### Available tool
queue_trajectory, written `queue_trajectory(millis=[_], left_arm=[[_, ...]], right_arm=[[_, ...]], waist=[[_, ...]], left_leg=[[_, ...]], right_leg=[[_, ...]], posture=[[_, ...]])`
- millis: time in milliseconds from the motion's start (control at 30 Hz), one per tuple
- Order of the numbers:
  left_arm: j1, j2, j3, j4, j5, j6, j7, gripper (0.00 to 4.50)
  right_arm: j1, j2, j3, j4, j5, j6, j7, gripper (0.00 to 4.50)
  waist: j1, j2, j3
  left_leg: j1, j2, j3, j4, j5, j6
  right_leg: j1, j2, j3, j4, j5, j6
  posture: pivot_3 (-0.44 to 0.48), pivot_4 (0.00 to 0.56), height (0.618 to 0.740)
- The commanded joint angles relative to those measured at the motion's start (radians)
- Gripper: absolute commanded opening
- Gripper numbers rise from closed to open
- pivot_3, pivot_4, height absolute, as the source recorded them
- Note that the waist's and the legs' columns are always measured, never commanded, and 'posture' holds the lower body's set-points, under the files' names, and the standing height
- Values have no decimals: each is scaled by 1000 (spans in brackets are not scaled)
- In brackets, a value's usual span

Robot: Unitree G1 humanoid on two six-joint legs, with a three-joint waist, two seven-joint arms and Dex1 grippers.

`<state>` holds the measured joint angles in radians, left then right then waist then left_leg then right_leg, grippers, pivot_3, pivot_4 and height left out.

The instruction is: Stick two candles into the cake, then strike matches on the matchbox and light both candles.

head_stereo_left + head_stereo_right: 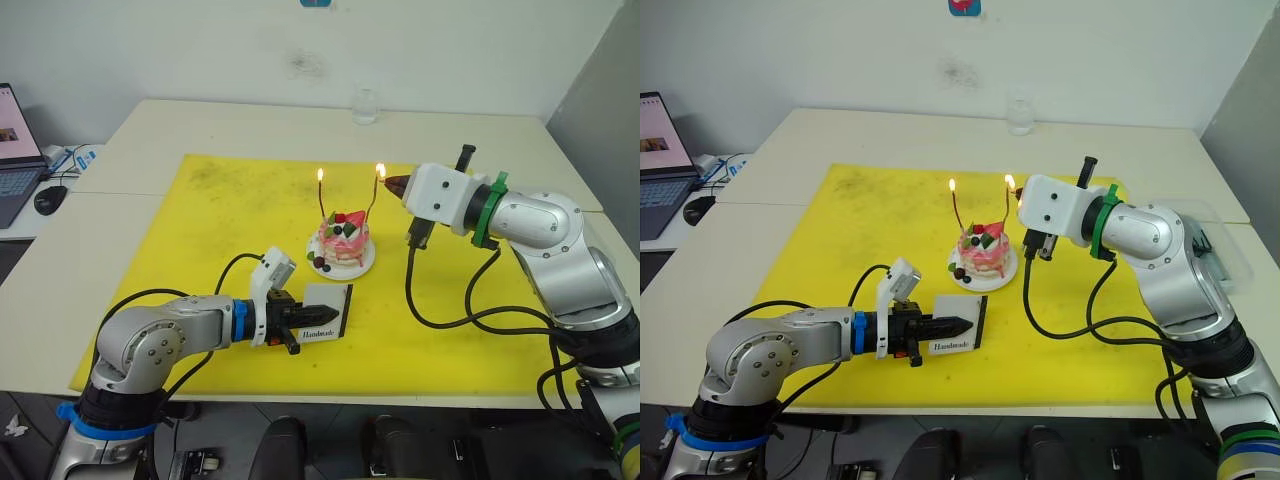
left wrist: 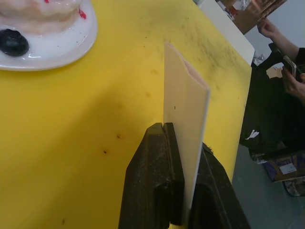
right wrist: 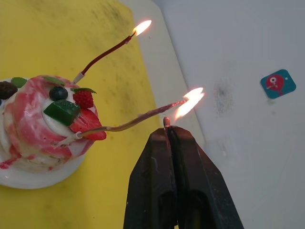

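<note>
at centre frame our right hand (image 3: 167, 131) pinches a thin brittle match (image 3: 166, 122) by its tail beside the lit candles (image 3: 143, 117); our left hand (image 2: 183, 143) clamps the light matchbox (image 2: 183, 109)

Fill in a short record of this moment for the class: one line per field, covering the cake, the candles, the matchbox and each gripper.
cake: on a white plate on the yellow mat; cake topped with strawberry
candles: both stuck in the cake; left candle lit, right candle has flame at its tip
matchbox: white matchbox held in the left gripper, in front of the cake
left gripper: left gripper shut on the matchbox
right gripper: right gripper shut on a burning match, held at the right candle's tip
</note>
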<state>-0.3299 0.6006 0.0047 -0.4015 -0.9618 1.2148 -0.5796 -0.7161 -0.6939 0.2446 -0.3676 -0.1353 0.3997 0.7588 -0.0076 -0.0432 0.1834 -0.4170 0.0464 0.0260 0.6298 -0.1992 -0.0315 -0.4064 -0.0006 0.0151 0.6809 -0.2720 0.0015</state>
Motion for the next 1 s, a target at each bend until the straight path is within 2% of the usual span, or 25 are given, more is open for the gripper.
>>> queue_trajectory(millis=[33, 200, 300, 467, 567, 700, 1000], left_arm=[[-22, -16, 23, -35, -38, 7, 3, 0], [-26, -58, 37, -44, -89, 32, 42, 0], [-18, -80, 31, -57, -106, 38, 62, 0], [6, -117, 3, -80, -106, 32, 94, 0], [13, -140, -10, -86, -105, 27, 113, 0], [32, -178, -29, -96, -94, 11, 141, 0], [54, -248, -62, -103, -73, -19, 200, 0]], right_arm=[[7, -29, -67, -17, 0, -7, 0, 34], [94, -99, -173, -45, 18, 43, 8, 34], [162, -115, -261, -69, 46, 139, -5, 34], [321, -63, -496, -24, 108, 284, -92, 34], [366, -29, -583, 23, 139, 317, -140, 34], [362, 13, -639, 111, 164, 368, -214, 34], [292, 41, -647, 332, 166, 365, -374, 34]], waist=[[1, 0, 0], [5, 0, 0], [5, 0, 0], [5, 0, 0], [3, 0, 0], [-3, 2, -1], [-3, 3, -2]], left_leg=[[0, 0, 0, 0, 0, 0], [0, 0, 0, 0, 0, 0], [0, 0, 0, 0, 0, 0], [0, 0, 0, 0, 0, 0], [0, -1, 0, 1, 0, 0], [1, -1, 1, 1, 0, 0], [1, -1, 3, 0, 0, 0]], right_leg=[[0, 0, 0, 0, 0, 0], [0, 0, 0, 0, 0, 0], [0, 0, 0, 0, 0, 0], [1, 0, 0, 0, 0, 0], [1, 0, 1, 0, 0, 0], [1, 0, 2, 1, 1, 1], [1, 3, 2, 0, 1, 1]], posture=[[0, 150, 740], [0, 150, 740], [0, 150, 740], [0, 150, 740], [0, 150, 740], [0, 150, 740], [0, 150, 740]])
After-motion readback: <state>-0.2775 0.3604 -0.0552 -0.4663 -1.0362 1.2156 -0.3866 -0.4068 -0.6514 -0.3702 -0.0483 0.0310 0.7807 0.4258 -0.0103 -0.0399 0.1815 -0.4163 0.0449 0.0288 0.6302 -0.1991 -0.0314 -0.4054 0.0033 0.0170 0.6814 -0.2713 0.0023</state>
